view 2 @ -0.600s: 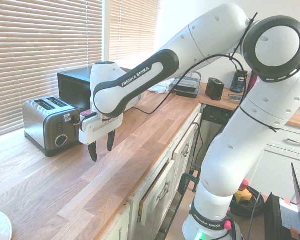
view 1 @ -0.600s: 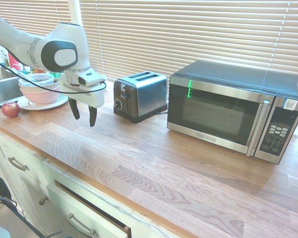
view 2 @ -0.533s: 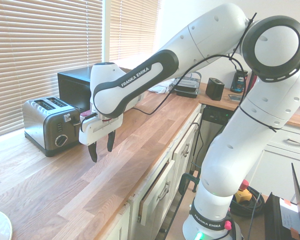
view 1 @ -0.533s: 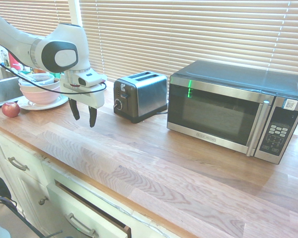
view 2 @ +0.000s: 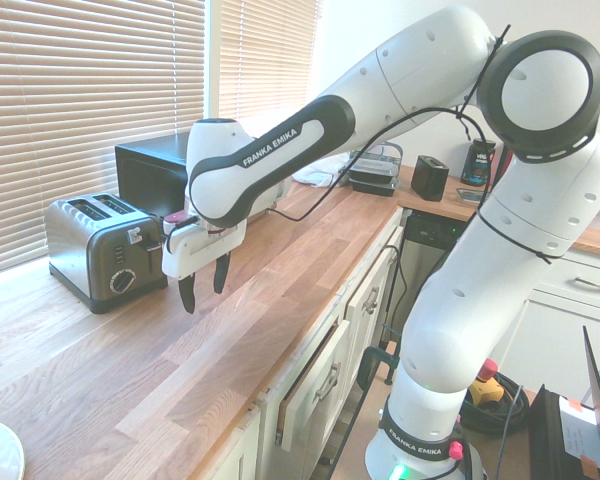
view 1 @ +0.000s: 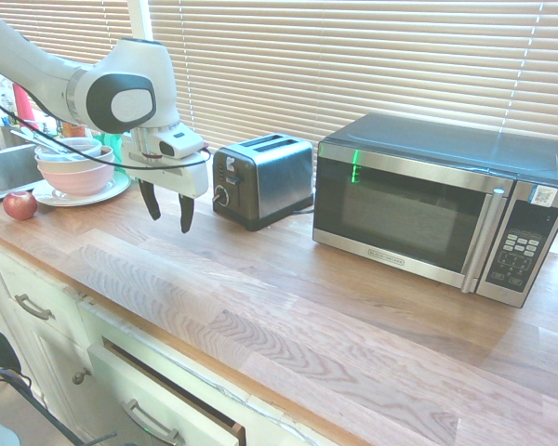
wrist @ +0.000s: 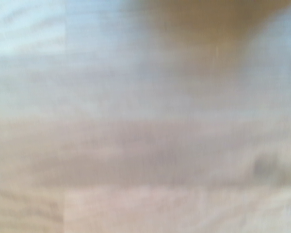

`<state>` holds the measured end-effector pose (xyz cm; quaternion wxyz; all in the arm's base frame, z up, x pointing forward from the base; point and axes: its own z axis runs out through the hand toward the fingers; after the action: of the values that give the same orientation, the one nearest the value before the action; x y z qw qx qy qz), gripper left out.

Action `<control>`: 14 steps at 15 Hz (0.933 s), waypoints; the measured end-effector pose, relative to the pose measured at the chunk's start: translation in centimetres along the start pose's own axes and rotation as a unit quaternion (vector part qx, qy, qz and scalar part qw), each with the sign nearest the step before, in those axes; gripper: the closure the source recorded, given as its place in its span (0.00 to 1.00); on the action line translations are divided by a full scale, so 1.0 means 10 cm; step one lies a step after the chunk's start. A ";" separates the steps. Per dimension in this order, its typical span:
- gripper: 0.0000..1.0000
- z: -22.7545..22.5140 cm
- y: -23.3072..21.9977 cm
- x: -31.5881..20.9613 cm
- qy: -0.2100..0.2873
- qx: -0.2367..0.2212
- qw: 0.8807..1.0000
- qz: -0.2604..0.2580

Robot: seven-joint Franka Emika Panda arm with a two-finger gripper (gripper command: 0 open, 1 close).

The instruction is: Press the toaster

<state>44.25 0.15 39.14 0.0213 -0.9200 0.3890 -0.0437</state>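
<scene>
In the first exterior view the wooden counter [view 1: 260, 307] runs from the left edge down to the lower right of the frame, with window blinds [view 1: 353, 56] across the top behind it. White cabinets [view 1: 46, 325] fill the lower left, and one drawer [view 1: 158, 395] at the bottom, left of centre, stands partly pulled out.

The white arm [view 1: 37, 70] reaches in from the upper left. The large steel-and-black microwave [view 1: 409, 204] takes up the right half of the counter, green marks lit on its dark door.

The toaster [view 1: 264, 179] stands upright just above and left of the picture's centre, between the gripper [view 1: 167, 223] and the microwave. Its dark end panel, with the round knob [view 1: 220, 195], faces left, towards the gripper's side. The gripper hangs above the counter, near the toaster, fingers pointing down and spread apart, with nothing between them. Nothing stands in the gap between gripper and toaster in this view.

At the left edge lies part of a sink [view 1: 7, 158]. Beside it, stacked bowls [view 1: 76, 172] sit on a white plate [view 1: 112, 189], behind and left of the gripper. A red apple [view 1: 19, 205] rests just left of the plate. The wrist view is too blurred to add detail beyond wood grain and a brown patch.
</scene>
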 end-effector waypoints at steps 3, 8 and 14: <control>0.00 -0.22 -0.35 0.29 0.016 0.010 1.000 -0.010; 0.00 -0.41 -0.79 0.76 0.019 0.015 1.000 -0.010; 0.00 -0.50 -1.13 1.05 0.021 0.018 1.000 -0.001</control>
<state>59.14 0.47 45.62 0.0294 -0.9186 0.3878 -0.0701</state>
